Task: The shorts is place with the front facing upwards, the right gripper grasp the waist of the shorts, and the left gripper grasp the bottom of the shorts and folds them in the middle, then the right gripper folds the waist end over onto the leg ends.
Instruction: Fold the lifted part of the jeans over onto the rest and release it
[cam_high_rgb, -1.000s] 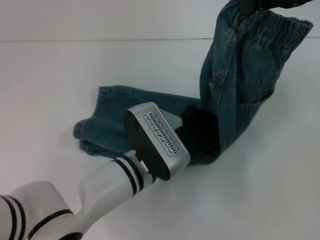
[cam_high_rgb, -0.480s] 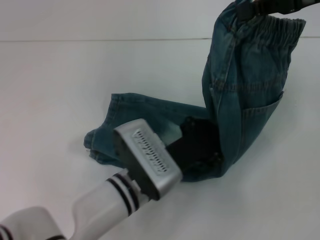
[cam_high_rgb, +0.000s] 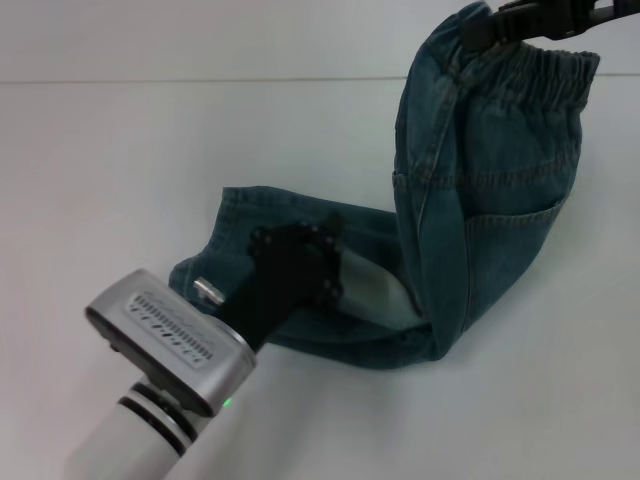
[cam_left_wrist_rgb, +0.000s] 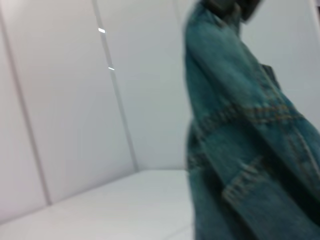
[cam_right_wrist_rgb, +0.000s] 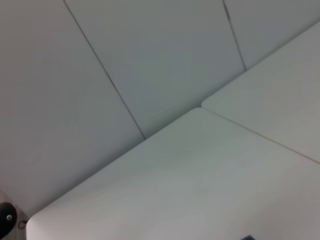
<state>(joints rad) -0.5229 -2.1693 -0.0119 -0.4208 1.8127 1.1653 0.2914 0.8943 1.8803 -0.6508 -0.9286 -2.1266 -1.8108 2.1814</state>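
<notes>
Left gripper (cam_high_rgb: 318, 262) has backed off toward the leg ends; jaws unclear. Right gripper (cam_high_rgb: 520, 18) clamps the waistband, shorts (cam_high_rgb: 480, 220) hanging above the table (cam_high_rgb: 120, 160). Final fold underway.

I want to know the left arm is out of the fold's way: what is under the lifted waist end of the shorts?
Under the raised waist end, held by the right gripper, lie the leg ends on the table. The left gripper covers their middle, hiding the denim beneath.

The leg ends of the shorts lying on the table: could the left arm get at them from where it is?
Probably yes. The left gripper hovers right over the leg ends, nothing between; the waist hangs lifted aside.
</notes>
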